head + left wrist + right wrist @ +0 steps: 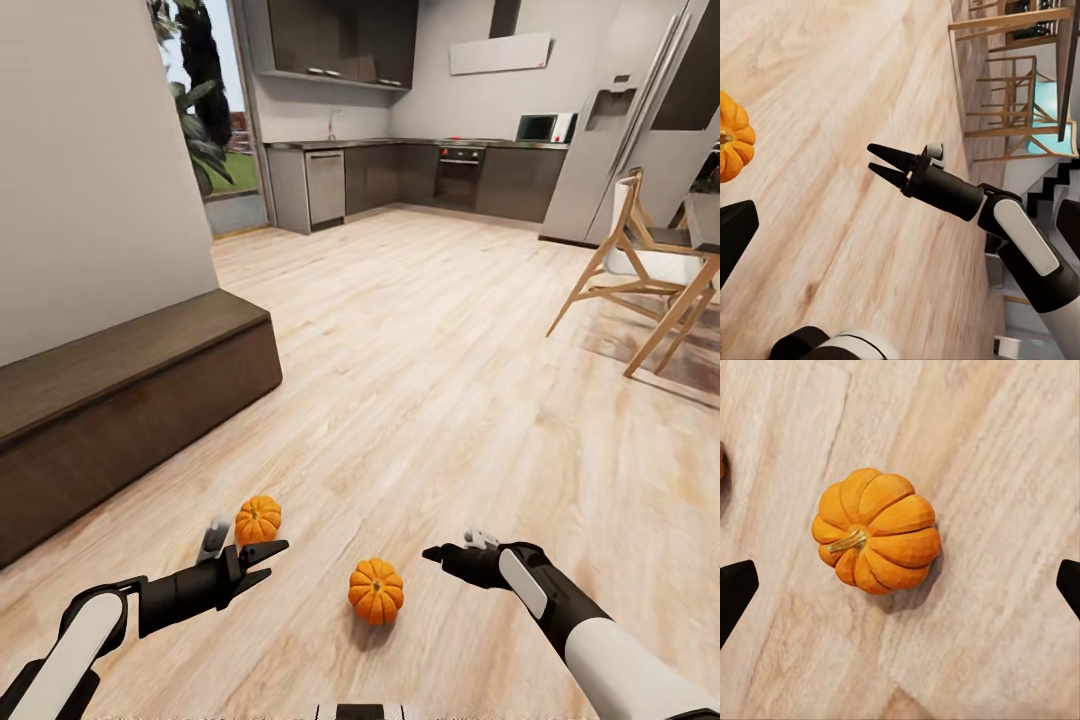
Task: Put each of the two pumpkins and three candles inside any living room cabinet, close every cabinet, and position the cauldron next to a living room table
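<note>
Black fingers of the left gripper (262, 560) stand wide apart and hold nothing; one pumpkin (258, 519) sits on the floor just past their tips. The second pumpkin (376, 590) lies between the two grippers, framed between the tips of the right gripper (436, 553), whose jaws are spread wide, touching nothing. Pale wood-plank floor (430, 350) runs past the low dark-brown cabinet (120, 400), its fronts shut, toward a kitchen (420, 170) and a wooden chair (640, 280).

We see bright, even daylight from the far-left tall glass window (205, 100); soft shadows, sharp renders, mild edge stretching.
</note>
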